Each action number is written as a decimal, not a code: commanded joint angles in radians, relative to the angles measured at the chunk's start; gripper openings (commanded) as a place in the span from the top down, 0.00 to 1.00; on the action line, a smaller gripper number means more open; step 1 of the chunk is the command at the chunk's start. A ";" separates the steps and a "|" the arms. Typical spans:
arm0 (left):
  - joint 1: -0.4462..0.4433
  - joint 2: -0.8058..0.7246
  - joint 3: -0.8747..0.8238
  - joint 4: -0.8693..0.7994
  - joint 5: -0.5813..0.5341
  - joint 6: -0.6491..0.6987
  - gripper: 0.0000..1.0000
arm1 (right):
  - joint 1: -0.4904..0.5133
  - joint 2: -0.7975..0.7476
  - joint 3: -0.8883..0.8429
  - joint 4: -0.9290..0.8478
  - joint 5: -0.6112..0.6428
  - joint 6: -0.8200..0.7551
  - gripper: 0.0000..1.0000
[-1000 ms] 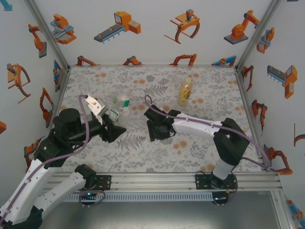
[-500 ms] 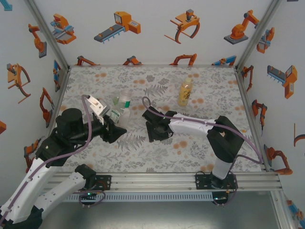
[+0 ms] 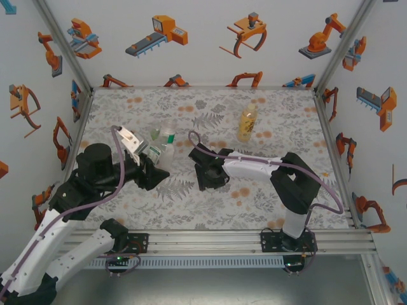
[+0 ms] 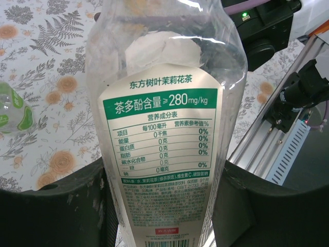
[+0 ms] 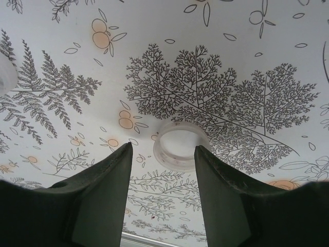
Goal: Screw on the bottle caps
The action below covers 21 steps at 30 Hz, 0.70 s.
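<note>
Bottle caps point(image 5: 180, 145) look not yet screwed on: one lies open side up on the worktop point(image 5: 231, 62) between the parted jaws of the released right claw point(image 5: 163, 149), a second cap point(image 5: 4, 74) at its 10 o'clock in the right wrist view. The left claw point(image 4: 164, 206) is clenched on the clear bottle point(image 4: 162, 128) at the worktop's 9 o'clock, and the amber bottle point(image 3: 247, 122) stands at 1 o'clock, its top too small to judge.

Left hand point(image 3: 156, 162) tight in a grip, right hand point(image 5: 162, 154) low, fingers point(image 5: 105, 190) apart
</note>
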 commanded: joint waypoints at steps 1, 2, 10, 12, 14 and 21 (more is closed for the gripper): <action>0.004 0.008 -0.002 0.021 0.008 -0.015 1.00 | 0.005 -0.025 0.040 -0.038 0.041 -0.002 0.50; 0.005 0.009 -0.002 0.023 0.010 -0.014 1.00 | 0.005 -0.030 0.041 -0.040 0.046 -0.004 0.50; 0.004 0.018 -0.009 0.040 0.007 -0.017 1.00 | 0.006 -0.050 0.038 -0.078 0.079 -0.006 0.50; 0.004 0.019 -0.012 0.044 0.009 -0.021 1.00 | 0.006 -0.049 0.033 -0.082 0.082 -0.004 0.50; 0.005 0.020 -0.012 0.045 0.011 -0.022 1.00 | 0.005 -0.044 0.029 -0.080 0.080 -0.003 0.50; 0.004 0.018 -0.009 0.044 0.011 -0.024 1.00 | 0.006 -0.012 0.031 -0.065 0.060 0.001 0.50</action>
